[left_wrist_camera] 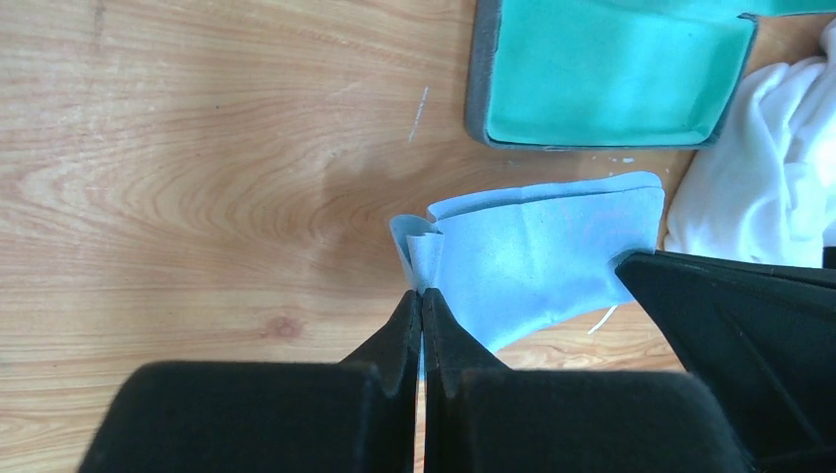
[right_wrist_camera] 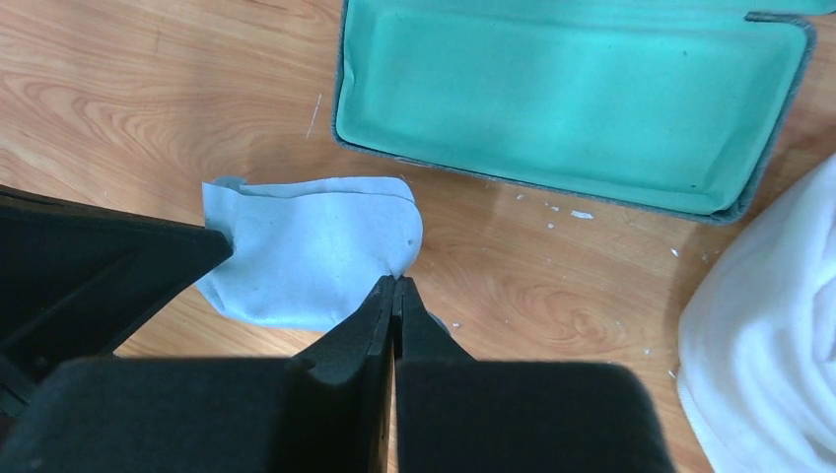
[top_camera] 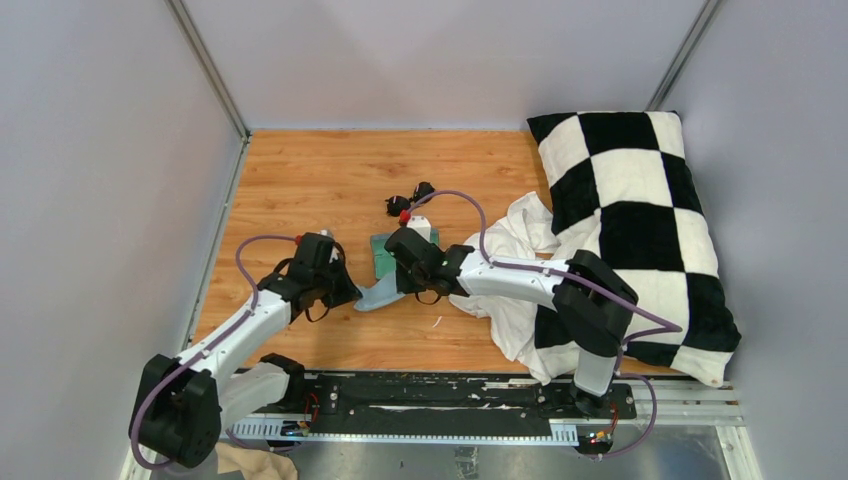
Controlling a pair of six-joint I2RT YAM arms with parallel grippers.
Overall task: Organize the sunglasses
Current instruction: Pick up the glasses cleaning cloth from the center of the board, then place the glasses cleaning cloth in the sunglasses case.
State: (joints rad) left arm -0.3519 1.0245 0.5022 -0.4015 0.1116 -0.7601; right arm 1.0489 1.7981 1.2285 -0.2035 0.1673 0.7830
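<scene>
The black sunglasses (top_camera: 410, 198) lie on the wooden table behind the open grey-blue case (top_camera: 383, 255), whose teal inside (right_wrist_camera: 572, 99) faces up. They do not show in either wrist view. In front of the case lies a light blue cloth (top_camera: 380, 297). My left gripper (left_wrist_camera: 422, 293) is shut on the cloth's (left_wrist_camera: 532, 246) left corner. My right gripper (right_wrist_camera: 396, 281) is shut on the cloth's (right_wrist_camera: 311, 246) right corner. In the top view both grippers (top_camera: 352, 296) (top_camera: 408, 284) sit close together over the cloth.
A black-and-white checkered pillow (top_camera: 630, 220) fills the right side. A crumpled white fabric (top_camera: 510, 260) lies between it and the case, under my right arm. Grey walls close in the table on three sides.
</scene>
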